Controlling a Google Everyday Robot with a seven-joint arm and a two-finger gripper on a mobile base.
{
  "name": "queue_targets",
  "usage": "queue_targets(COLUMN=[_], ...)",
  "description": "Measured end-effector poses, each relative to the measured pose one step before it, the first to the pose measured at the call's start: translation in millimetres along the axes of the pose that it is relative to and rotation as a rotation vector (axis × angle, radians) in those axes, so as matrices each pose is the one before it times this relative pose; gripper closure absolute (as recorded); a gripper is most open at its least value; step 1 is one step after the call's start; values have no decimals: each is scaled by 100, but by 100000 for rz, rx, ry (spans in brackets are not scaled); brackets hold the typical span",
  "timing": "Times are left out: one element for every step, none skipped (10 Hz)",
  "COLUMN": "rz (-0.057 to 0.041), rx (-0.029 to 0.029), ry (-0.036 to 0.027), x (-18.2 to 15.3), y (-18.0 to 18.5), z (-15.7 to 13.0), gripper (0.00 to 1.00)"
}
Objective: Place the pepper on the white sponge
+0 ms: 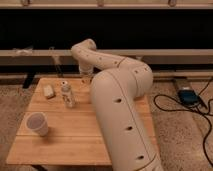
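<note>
The white sponge (48,91) is a small off-white block lying at the back left of the wooden table (75,142). My gripper (86,78) hangs from the white arm (117,90) over the table's back edge, to the right of the sponge and behind the small bottle. The pepper does not show. It may be hidden at the gripper.
A small white bottle (67,94) stands between the sponge and the gripper. A white plastic cup (37,123) stands near the table's front left. The arm's large body covers the table's right half. Cables and a blue box (187,95) lie on the floor at the right.
</note>
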Motion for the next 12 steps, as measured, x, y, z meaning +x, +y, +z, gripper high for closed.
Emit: queue_targets(rz=[-2967, -3293, -3491, -3281, -3868, -3085, -4524, -2766, -1681, -2479, -1149, -584], rx=[-275, -268, -280, -451, -537, -210, -428, -83, 5, -140, -68, -9], ry=[-460, 594, 358, 52, -143, 101, 694, 588, -109, 464, 135, 502], x=[1585, 2203, 2042, 1770, 1964, 1788, 3188, 1990, 983, 1096, 225, 98], y=[-1264, -1550, -1556, -1399, -1390, -861, -614, -21, 202, 507, 564, 302], z=[-801, -1049, -860, -785, -617, -288, -103, 229, 413, 648, 718, 551], gripper=[100, 100, 100, 100, 100, 100, 100, 100, 100, 100, 100, 100])
